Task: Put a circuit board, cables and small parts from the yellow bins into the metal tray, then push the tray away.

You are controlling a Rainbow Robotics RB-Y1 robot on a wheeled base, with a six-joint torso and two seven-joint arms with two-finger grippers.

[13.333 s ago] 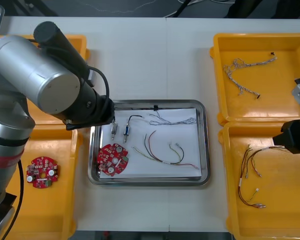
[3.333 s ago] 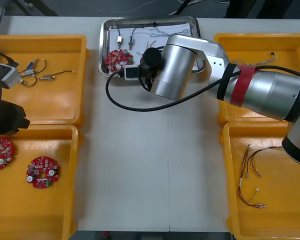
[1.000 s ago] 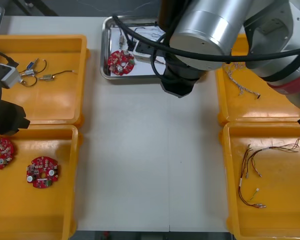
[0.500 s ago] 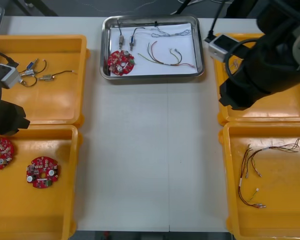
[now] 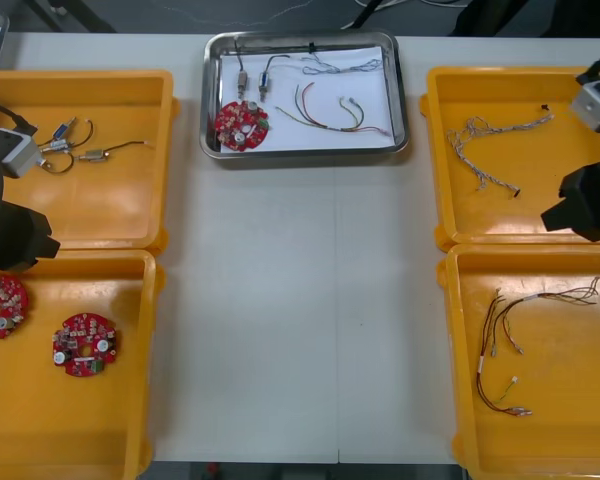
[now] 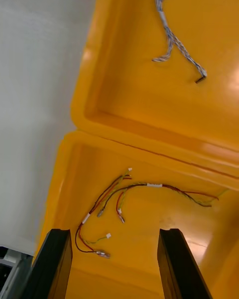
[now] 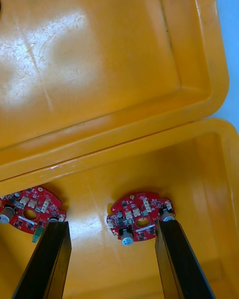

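Your shiny metal tray sits at the table's far edge, white inside. It holds a round red circuit board, thin looping cables and two small metal parts. Left of the tray, nearer the robot, your left gripper hangs with fingers spread over a glossy yellow bin holding two spare boards. Right of the tray, your right gripper hangs likewise spread over a second bin of red and yellow wires.

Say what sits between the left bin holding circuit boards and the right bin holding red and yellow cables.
Bare table, by the front view; the metal tray sits farther off, at the far edge.
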